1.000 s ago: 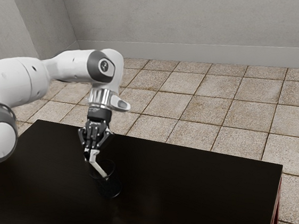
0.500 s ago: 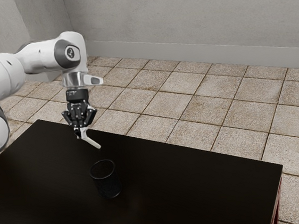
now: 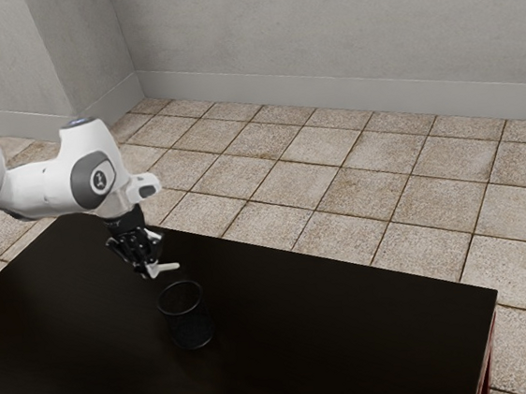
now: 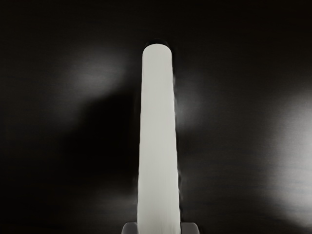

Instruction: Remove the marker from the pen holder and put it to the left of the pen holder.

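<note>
The black gripper (image 3: 148, 271) is low near the table's back edge, shut on the white marker (image 3: 166, 267), which sticks out toward the exterior view's right, nearly level. In the wrist view the marker (image 4: 158, 136) runs straight out from between the fingertips, which show at its two sides. The dark round pen holder (image 3: 187, 318) stands upright on the table, nearer the exterior camera than the gripper. I cannot tell if the marker touches the tabletop.
The black tabletop (image 3: 353, 338) stretches toward the exterior view's right, with its far edge close behind the gripper. Beyond it lie the tiled floor and grey walls.
The marker came up out of the pen holder, then moved with my gripper toward the exterior view's left and back down, tilting closer to level. The pen holder stayed where it was.
</note>
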{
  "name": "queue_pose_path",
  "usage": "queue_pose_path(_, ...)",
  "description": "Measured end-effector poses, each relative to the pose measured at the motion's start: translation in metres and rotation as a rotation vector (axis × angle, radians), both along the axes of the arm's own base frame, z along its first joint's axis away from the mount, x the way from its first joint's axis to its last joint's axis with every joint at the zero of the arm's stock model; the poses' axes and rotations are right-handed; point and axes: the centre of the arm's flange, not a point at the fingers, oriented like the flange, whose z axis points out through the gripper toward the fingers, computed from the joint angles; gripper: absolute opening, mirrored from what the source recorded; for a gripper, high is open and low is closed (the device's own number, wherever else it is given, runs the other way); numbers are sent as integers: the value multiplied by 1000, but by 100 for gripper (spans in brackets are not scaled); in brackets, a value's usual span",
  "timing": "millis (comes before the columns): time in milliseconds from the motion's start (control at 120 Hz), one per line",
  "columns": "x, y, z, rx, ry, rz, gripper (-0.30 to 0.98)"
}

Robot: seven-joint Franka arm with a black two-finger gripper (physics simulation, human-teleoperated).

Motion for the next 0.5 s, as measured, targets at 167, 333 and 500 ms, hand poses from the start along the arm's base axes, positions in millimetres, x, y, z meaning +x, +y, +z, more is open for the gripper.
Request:
queue_pose_path(167, -15, 21, -6, -14, 3, 26, 10)
queue_pose_path(333, -27, 30, -17, -44, 41, 39, 7)
queue_pose_path(500, -3, -36, 179, 14, -179, -100, 39)
